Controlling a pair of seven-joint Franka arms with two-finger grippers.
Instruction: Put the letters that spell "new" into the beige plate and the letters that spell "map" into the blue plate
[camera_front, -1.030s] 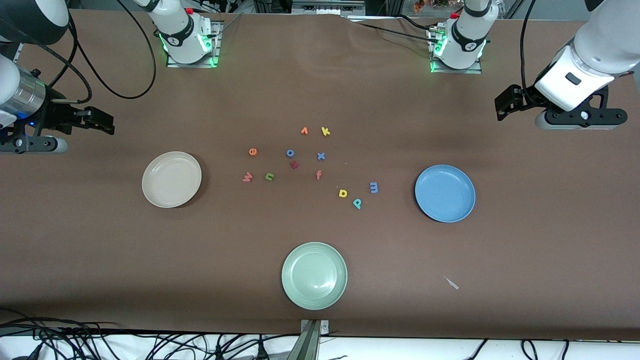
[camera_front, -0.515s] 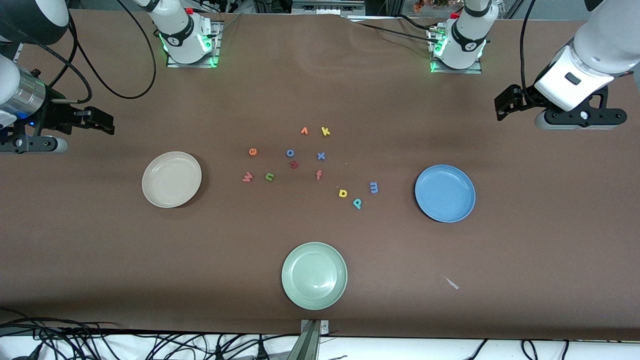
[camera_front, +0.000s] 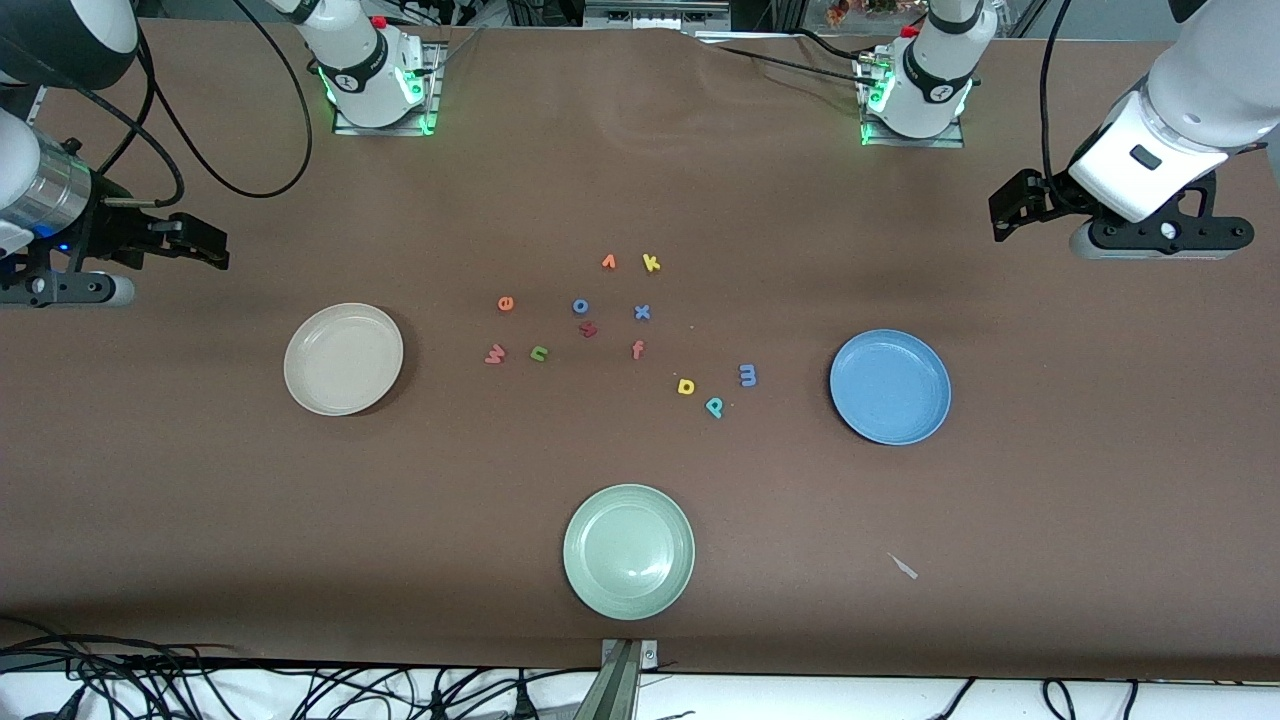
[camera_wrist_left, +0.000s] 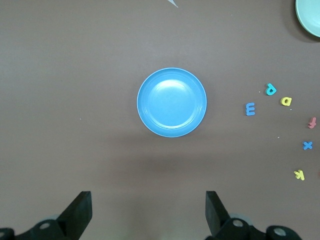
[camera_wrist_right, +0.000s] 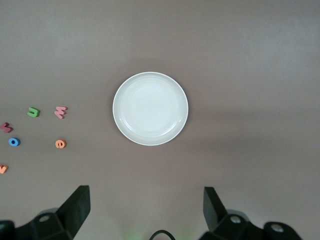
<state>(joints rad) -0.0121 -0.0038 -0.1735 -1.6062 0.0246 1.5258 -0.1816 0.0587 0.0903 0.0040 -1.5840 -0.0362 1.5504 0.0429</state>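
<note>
On the brown table (camera_front: 200, 500), three plates are seen: the beige plate (camera_front: 343, 359), the blue plate (camera_front: 890, 387) and a pale green plate (camera_front: 628, 551), with twelve foam letters scattered between them. The left gripper (camera_wrist_left: 147, 212) is held with fingers spread wide above the blue plate, the right gripper (camera_wrist_right: 146, 210) likewise above the beige plate. The w (camera_front: 494, 354), n (camera_front: 539, 352) and e (camera_front: 505, 303) lie toward the beige plate, the m (camera_front: 747, 374), a (camera_front: 686, 386) and p (camera_front: 714, 406) toward the blue plate, none touched.

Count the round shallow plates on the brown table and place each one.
3. The cream-beige plate lies toward the right arm's end, the mid-blue plate toward the left arm's end, and the pale green plate between them, nearest the front camera. None looks hidden.
</note>
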